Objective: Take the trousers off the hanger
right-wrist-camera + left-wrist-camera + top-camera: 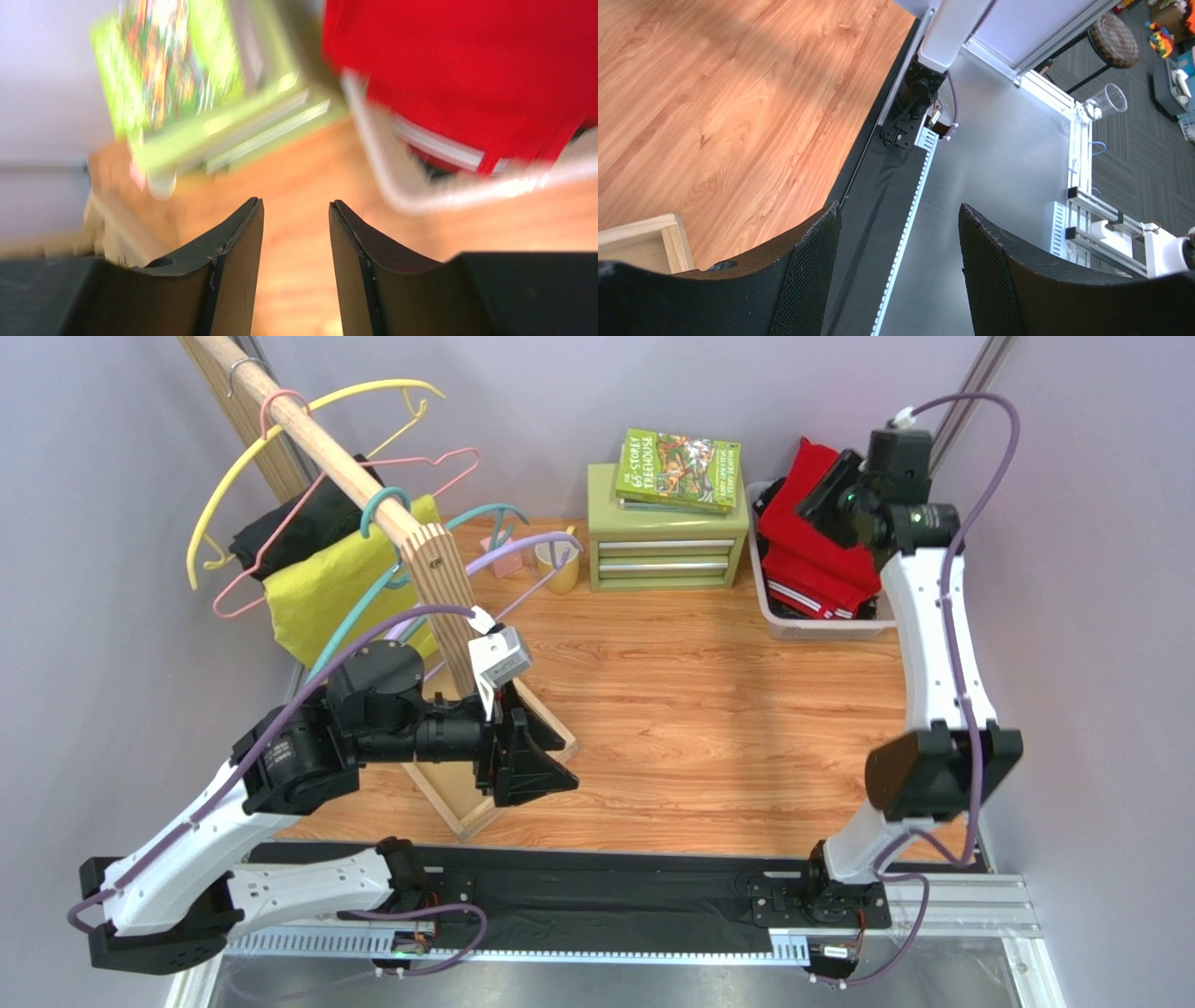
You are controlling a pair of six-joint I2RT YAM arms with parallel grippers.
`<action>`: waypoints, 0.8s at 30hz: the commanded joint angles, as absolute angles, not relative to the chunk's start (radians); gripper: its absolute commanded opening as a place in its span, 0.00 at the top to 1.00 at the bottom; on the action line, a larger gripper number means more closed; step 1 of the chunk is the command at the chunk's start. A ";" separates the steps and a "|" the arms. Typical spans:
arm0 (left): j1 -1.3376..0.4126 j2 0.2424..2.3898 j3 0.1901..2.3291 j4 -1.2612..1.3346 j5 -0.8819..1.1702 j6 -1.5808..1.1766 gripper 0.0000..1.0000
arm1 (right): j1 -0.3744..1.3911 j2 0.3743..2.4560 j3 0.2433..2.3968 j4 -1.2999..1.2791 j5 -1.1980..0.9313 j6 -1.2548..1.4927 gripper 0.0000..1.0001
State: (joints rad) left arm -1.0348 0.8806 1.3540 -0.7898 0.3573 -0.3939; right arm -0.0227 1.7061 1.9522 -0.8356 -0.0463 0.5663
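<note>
We see a black cloth garment (298, 525) hanging on a hanger from a pale wooden rail (320, 445), up and left of our left gripper (899, 217), whose fingers stand wide apart, holding nothing. Our right gripper (296, 210) has parted, empty fingers. Folded red trousers with thin white stripes (477, 77) lie just ahead of them, in a white plastic bin (828, 627).

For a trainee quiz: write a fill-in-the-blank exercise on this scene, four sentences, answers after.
1. The trousers in the bin are ____.
2. The book lies on the ____ drawers.
3. The cup beside the drawers is ____.
4. The left gripper, jaws apart, holds ____.

Missing words: red; green; yellow; nothing.
</note>
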 commanded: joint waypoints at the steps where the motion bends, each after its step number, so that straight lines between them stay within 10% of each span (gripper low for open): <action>1: -1.040 0.850 1.319 -0.683 0.382 -0.440 0.32 | 0.135 1.472 1.652 -0.885 -0.071 0.525 0.53; 11: -1.042 0.658 1.138 -0.568 0.422 -0.529 0.31 | 0.524 0.948 1.043 -0.642 -0.149 0.710 0.43; 24: -1.040 0.299 0.648 -0.361 0.515 -0.565 0.31 | 0.541 0.490 0.399 -0.063 -0.423 0.845 0.27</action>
